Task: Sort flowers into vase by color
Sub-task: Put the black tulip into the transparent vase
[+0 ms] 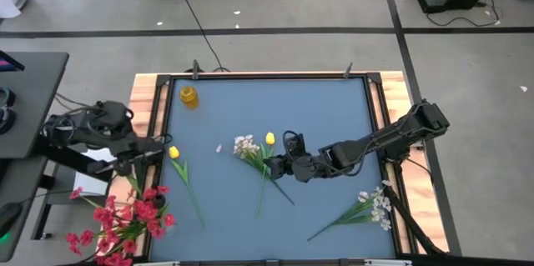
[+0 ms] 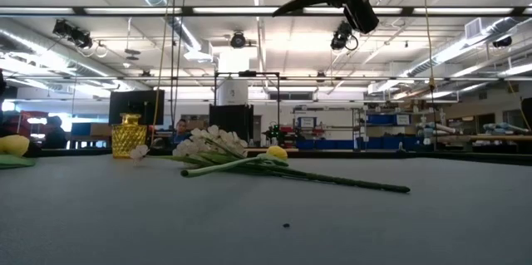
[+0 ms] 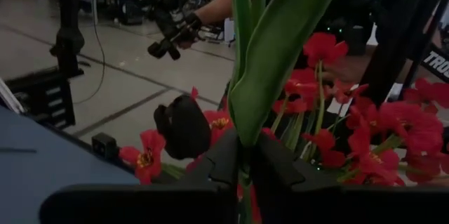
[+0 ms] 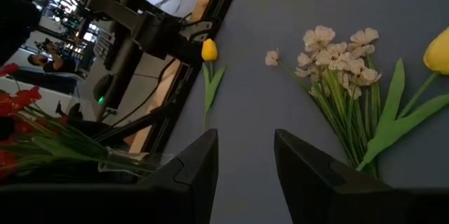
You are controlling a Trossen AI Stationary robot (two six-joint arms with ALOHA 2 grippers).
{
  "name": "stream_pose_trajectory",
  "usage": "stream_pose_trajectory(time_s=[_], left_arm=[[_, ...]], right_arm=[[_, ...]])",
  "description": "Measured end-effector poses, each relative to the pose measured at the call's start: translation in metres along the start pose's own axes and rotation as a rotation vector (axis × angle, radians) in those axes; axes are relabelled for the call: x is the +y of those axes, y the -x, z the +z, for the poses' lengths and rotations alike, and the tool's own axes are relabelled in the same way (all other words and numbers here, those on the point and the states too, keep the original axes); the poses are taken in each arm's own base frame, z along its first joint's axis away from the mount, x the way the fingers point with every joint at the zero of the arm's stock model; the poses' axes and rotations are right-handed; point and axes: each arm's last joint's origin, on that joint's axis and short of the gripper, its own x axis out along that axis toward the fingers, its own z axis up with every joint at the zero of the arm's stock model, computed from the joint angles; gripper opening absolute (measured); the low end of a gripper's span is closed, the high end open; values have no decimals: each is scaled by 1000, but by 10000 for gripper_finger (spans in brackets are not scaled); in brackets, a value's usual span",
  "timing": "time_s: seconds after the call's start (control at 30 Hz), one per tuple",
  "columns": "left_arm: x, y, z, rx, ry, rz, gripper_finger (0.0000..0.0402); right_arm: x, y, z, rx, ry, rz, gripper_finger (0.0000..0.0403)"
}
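Near edge first: white-blossom sprig [image 1: 367, 209] lies at the desk's [image 1: 317, 99] near right corner, blossoms to the right, stem running left and nearer. Off the near left corner, red flowers [image 1: 125, 220] stand bunched beyond the desk edge. Left hand [image 1: 142, 156] sits just above that bunch at the left edge; left wrist view shows its fingers pinched narrow around a green stem [image 3: 245, 182], broad leaves rising straight out of the grip, red blossoms behind. Whether that grip is easing I cannot tell.

Mid-desk: right hand [image 1: 279, 168], fingers moderately apart and empty, hangs above the desk. White sprig [image 1: 247, 147] and yellow tulip [image 1: 269, 139] lie just to its far left, stems trailing toward the near side under it. Long axes roughly near-far, heads at the far end. Right arm clearly nearer these.

Second yellow tulip [image 1: 174, 153] lies beside the left hand, stem running near-right. Amber vase [image 1: 189, 96] stands far left.
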Motion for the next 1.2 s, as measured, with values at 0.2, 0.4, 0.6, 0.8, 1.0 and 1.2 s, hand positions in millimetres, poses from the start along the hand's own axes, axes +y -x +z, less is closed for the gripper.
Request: stream_pose_trajectory(time_s=[0.2, 0.4, 0.6, 0.8, 1.0, 1.2], left_arm=[[3, -2, 0, 10, 15, 0, 44], [3, -2, 0, 11, 68, 0, 76], [2, -2, 0, 12, 137, -18, 120], [1, -2, 2, 2, 191, -58, 147], [-3, 1, 12, -30, 170, -63, 157], [-13, 7, 28, -62, 165, -70, 157]], right_arm=[[0, 0, 0, 0, 5, 1, 148], [0, 0, 0, 1, 22, 1, 148], [0, 0, -1, 27, 38, 7, 148], [0, 0, -2, 52, 44, 11, 150], [0, 0, -2, 56, 62, 13, 150], [0, 0, -3, 99, 71, 23, 150]])
